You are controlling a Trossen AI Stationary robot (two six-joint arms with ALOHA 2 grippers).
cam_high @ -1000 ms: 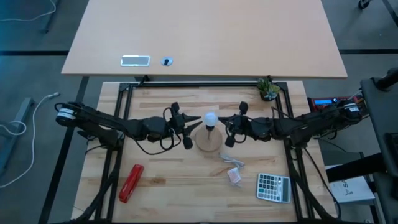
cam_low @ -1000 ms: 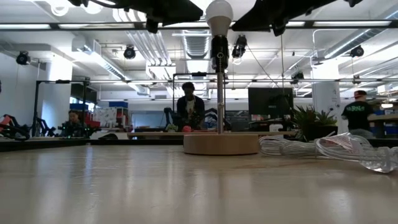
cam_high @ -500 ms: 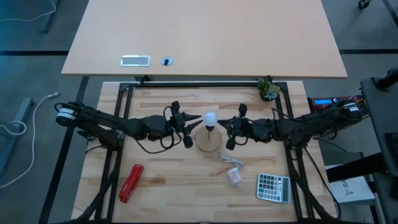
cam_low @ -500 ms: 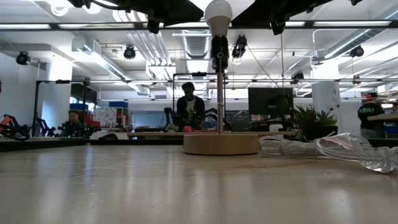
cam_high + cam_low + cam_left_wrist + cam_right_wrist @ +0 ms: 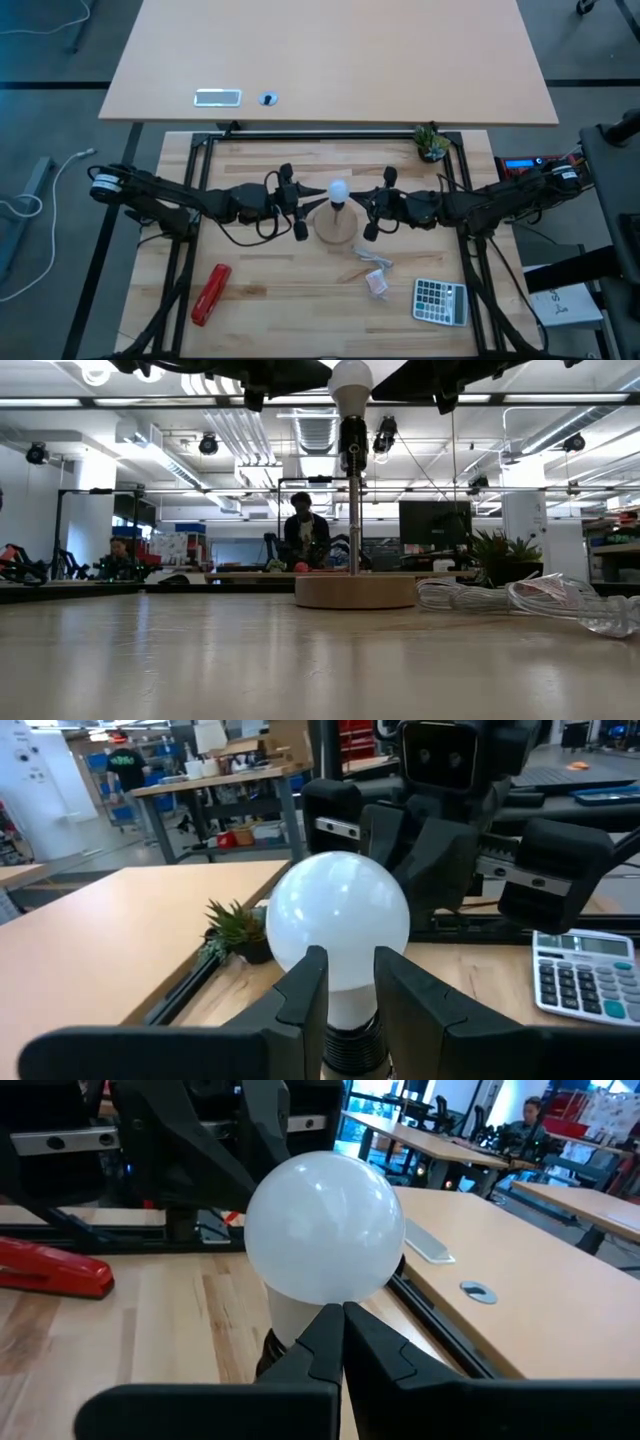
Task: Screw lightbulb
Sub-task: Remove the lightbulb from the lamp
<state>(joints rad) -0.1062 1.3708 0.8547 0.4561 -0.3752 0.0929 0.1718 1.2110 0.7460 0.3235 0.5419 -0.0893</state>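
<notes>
The white frosted lightbulb [image 5: 338, 188] sits on top of a thin metal post [image 5: 353, 510] that rises from a round wooden disc [image 5: 335, 224]. My left gripper [image 5: 350, 970] comes level from the table's left, part open, its tips just short of the bulb [image 5: 338, 915]. My right gripper [image 5: 342, 1315] comes level from the table's right. It is shut, with its tips just under the globe [image 5: 325, 1225], at the bulb's narrowing lower part. My left gripper holds its two fingers part open in front of the bulb's narrow lower part [image 5: 350, 998], just above the dark socket. It comes in level from the table's left. The bulb stands upright on the post. My right gripper's shut tips lie against or just short of the bulb's lower part [image 5: 295, 1315]; I cannot tell whether they touch.
Near the front lie a red stapler [image 5: 210, 294], a calculator [image 5: 440, 300], a bundled clear cord [image 5: 372, 256] and a small packet [image 5: 377, 284]. A small plant [image 5: 431, 143] stands at the far right. A beige desk [image 5: 330, 60] lies beyond the far edge.
My left gripper has barely moved, staying just short of the bulb. The bulb and the stand have kept their place.
</notes>
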